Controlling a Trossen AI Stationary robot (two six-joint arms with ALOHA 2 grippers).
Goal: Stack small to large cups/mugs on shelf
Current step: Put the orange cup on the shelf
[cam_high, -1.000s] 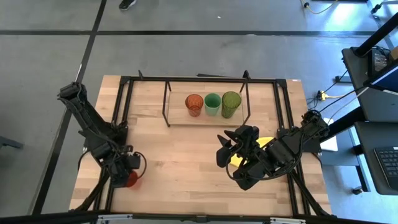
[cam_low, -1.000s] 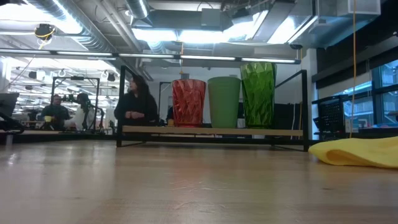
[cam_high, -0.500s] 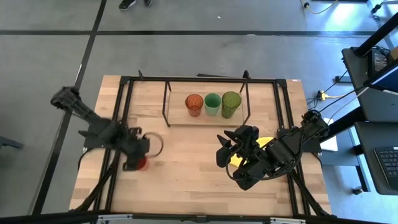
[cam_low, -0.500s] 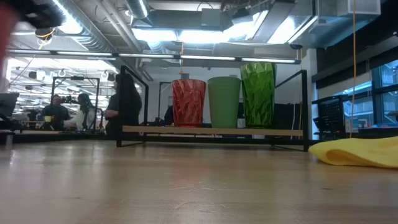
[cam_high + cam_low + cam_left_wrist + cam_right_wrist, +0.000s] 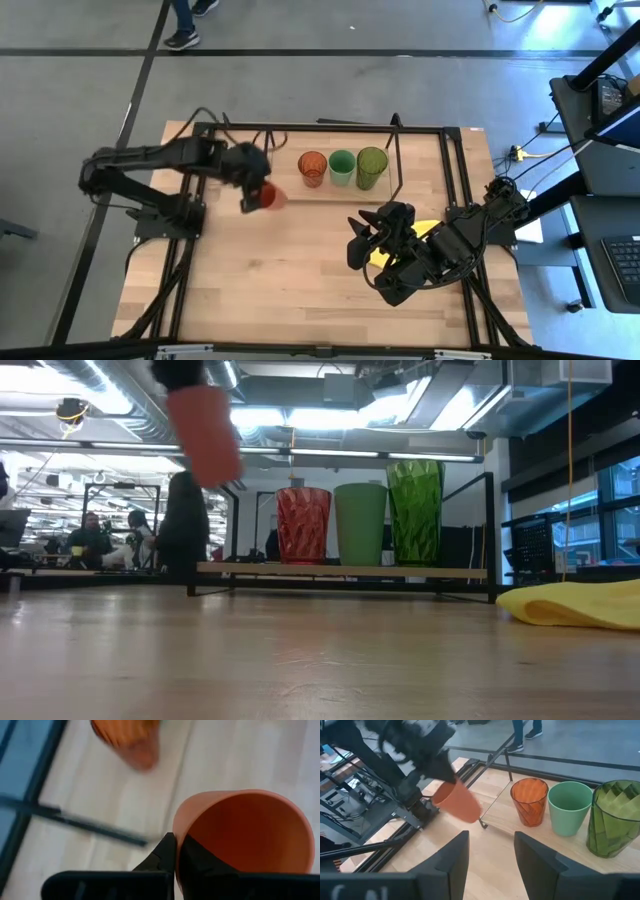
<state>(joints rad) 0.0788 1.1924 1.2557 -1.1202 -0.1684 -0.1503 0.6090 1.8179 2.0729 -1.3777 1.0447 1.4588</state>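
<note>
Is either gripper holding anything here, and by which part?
The left gripper holds the orange-red cup by its rim, one finger inside, in the air beside the shelf. The right gripper is open and holds nothing.

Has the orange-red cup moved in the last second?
Yes. The left tool has carried the orange-red cup from the table's near-left area up to the shelf's left end, beside the orange-brown cup.

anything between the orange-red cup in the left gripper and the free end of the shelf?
Nothing visible. The left gripper holds the orange-red cup tilted, in the air, beside the shelf end. The bare board next to the orange-brown cup is open; only the shelf's thin black frame borders it.
</note>
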